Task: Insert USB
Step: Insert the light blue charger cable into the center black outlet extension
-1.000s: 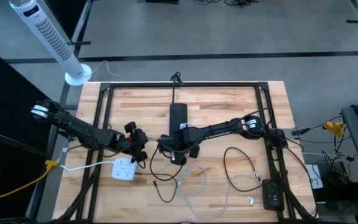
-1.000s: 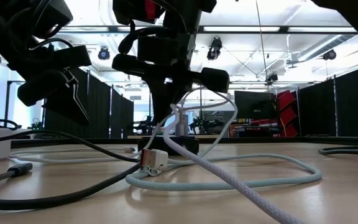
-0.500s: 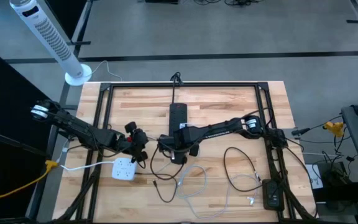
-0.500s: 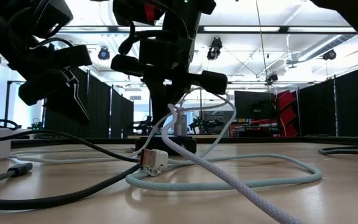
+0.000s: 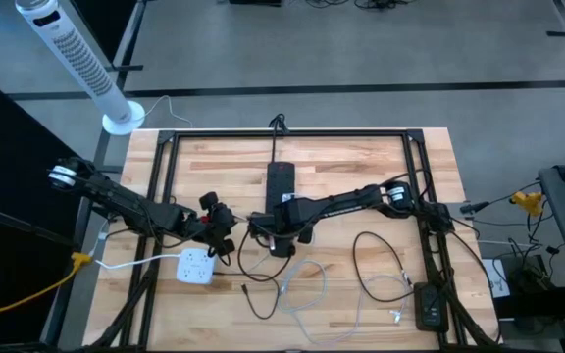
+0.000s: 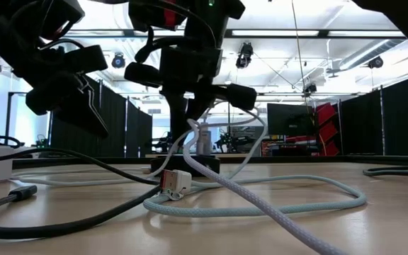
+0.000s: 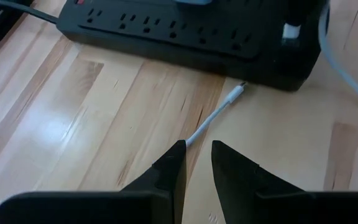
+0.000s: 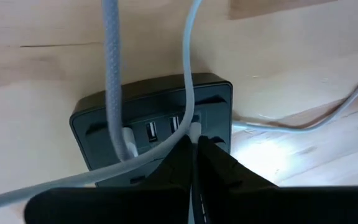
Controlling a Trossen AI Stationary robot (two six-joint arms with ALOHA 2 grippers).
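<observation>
At the left of the wooden counter (image 5: 361, 157), the left gripper (image 5: 226, 227) hangs low just above a white multi-socket adapter (image 5: 195, 266), its jaws a narrow slit apart and holding nothing. Its wrist view shows the tips over bare wood, with a thin white cable end (image 7: 219, 112) lying loose ahead of them, short of the black power strip (image 7: 185, 31). Toward the middle, the right gripper (image 5: 280, 245) is down at the near end of that power strip (image 5: 281, 181), jaws pressed together. Whether they pinch the thin pale cable (image 8: 188, 68) there cannot be told. In the right wrist view the strip's end face (image 8: 154, 127) carries USB ports; a thick grey braided cable (image 8: 112, 68) already sits plugged in one, and the thin cable's white plug (image 8: 194, 130) stands further along the row, past two empty ports, right at the jaw tips. Farther right, loose cables (image 5: 381, 270) curl on the wood, and a small black adapter (image 5: 428, 304) lies near the front right corner.
</observation>
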